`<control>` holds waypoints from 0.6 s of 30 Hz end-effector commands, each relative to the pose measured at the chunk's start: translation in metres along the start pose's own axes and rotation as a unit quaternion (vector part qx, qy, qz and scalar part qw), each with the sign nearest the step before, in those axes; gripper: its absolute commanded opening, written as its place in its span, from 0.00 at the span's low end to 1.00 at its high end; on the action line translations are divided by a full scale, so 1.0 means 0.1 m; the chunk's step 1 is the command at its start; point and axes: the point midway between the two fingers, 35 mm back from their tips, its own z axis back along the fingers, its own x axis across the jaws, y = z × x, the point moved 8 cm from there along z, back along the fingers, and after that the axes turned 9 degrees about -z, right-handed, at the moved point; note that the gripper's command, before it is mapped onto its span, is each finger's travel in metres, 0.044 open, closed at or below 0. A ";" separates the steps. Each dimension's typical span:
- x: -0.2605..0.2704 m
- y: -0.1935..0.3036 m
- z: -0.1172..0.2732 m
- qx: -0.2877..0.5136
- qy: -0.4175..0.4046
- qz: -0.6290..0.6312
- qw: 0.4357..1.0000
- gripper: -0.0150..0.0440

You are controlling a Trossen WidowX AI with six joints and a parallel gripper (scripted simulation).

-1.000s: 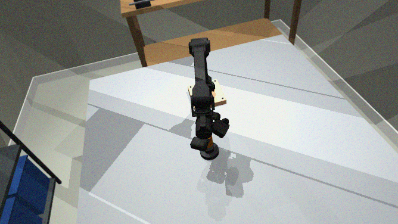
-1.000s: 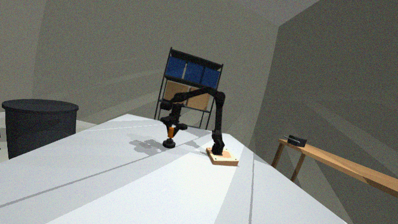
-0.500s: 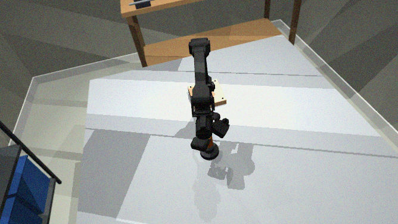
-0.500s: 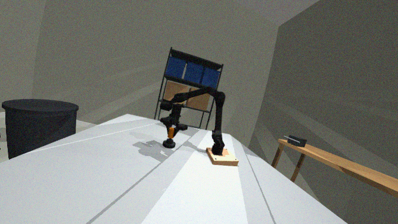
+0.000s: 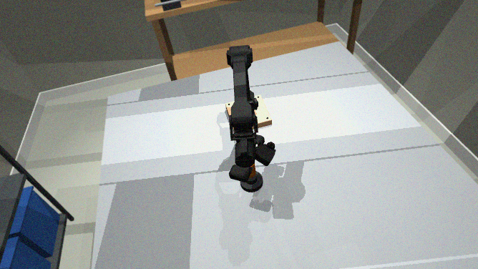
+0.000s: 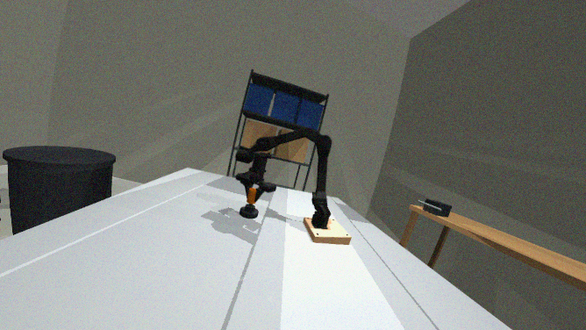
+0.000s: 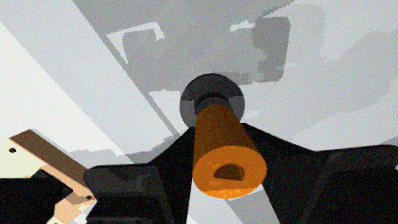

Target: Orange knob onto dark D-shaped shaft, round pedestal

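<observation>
The orange knob (image 5: 253,171) (image 6: 252,196) (image 7: 220,132) is a tall cylinder held upright between the fingers of my gripper (image 6: 252,193) (image 7: 217,129), which is shut on it. The round dark pedestal (image 5: 251,185) (image 6: 248,214) (image 7: 212,82) stands below, with a narrower dark collar on its base. The knob's lower end is over the collar, at it or just above; I cannot tell if they touch. The wrist view shows the knob's near end with a D-shaped hole, its flat side towards the bottom of the frame. The shaft is not visible.
The arm's wooden base plate (image 5: 265,115) (image 6: 331,239) (image 7: 50,152) is beside the pedestal's area. Shadows of the arm fall around the pedestal. A black bin (image 6: 59,193), a rack with blue boxes (image 6: 287,105) and a wooden bench (image 6: 504,237) stand off the table.
</observation>
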 end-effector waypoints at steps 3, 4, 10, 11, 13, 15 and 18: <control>0.00 0.00 0.05 -0.001 0.001 0.003 1.000 0.25; 0.00 0.00 0.05 -0.001 0.001 0.007 1.000 0.25; -0.01 -0.01 0.05 -0.001 0.001 0.102 0.995 0.25; -0.01 0.00 0.04 -0.001 0.001 0.107 0.994 0.25; -0.01 0.00 0.03 -0.001 0.001 0.107 0.994 0.25; -0.01 0.00 0.02 -0.001 0.001 0.107 0.994 0.25; 0.00 0.00 0.02 -0.001 0.001 0.107 0.994 0.25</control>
